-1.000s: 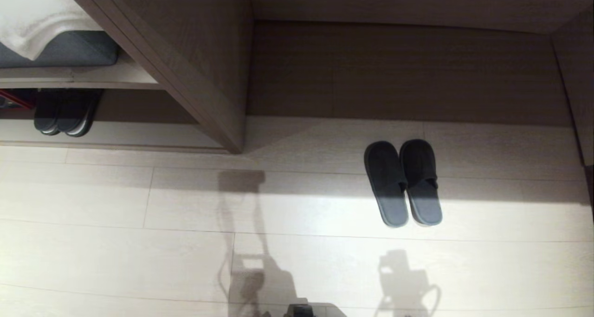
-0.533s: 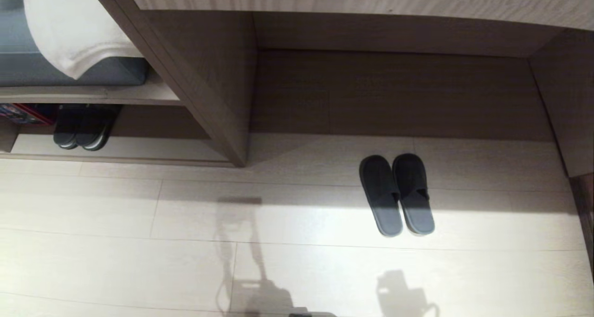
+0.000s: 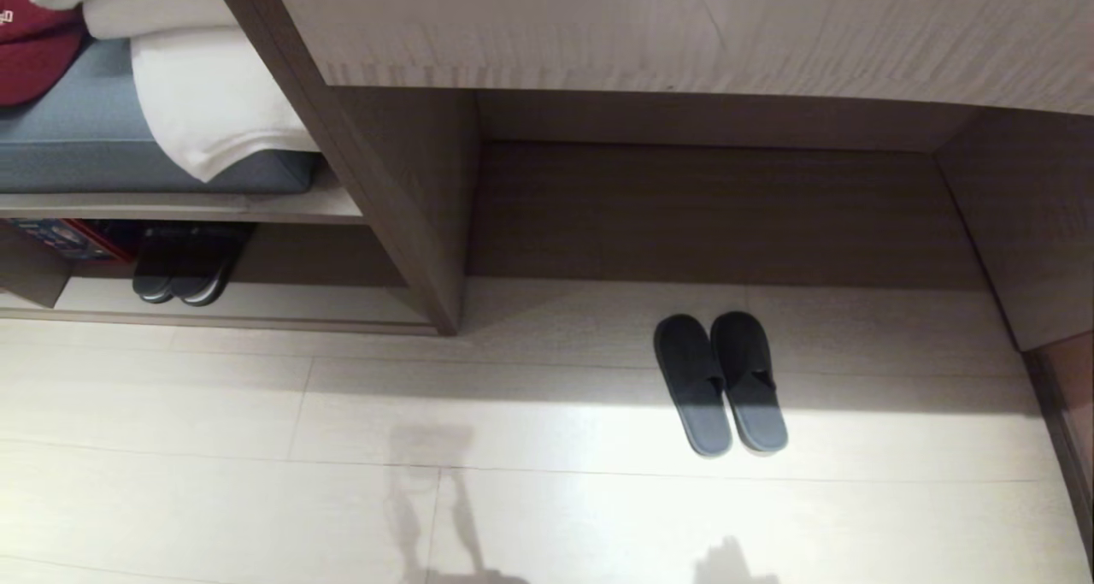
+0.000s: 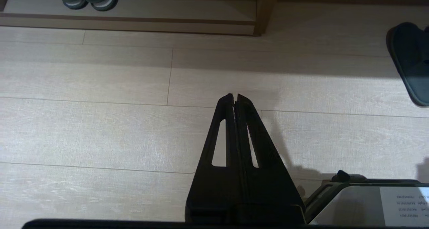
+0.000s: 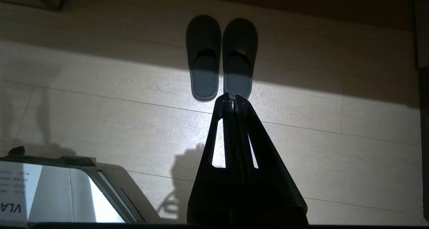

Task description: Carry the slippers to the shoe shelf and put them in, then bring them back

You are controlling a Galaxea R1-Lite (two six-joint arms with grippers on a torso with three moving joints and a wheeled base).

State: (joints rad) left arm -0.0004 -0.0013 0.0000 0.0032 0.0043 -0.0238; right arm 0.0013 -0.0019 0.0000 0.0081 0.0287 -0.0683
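The slate-grey slippers [image 3: 720, 383] lie side by side on the pale floor at the mouth of the recess under the desk, toes toward the wall. The right wrist view has both slippers [image 5: 221, 54] just beyond my right gripper [image 5: 232, 97], which hangs above the floor, shut and empty. My left gripper [image 4: 234, 96] is also shut and empty over bare floor, with one slipper [image 4: 410, 61] off to its side. The shoe shelf [image 3: 256, 306] is the low cubby at the left, behind an upright divider [image 3: 402, 216]. Neither gripper shows in the head view.
A darker pair of slippers [image 3: 184, 268] sits inside the shoe shelf. Above it a bench carries a grey cushion [image 3: 68, 156], white towels [image 3: 205, 105] and a red cap [image 3: 34, 45]. The desk counter [image 3: 684, 28] overhangs the recess. My base [image 4: 368, 202] shows beside the left gripper.
The whole head view has slid down the picture, so the camera has moved: more of the desk top, towels and the red cap now show. The slippers have stayed where they were.
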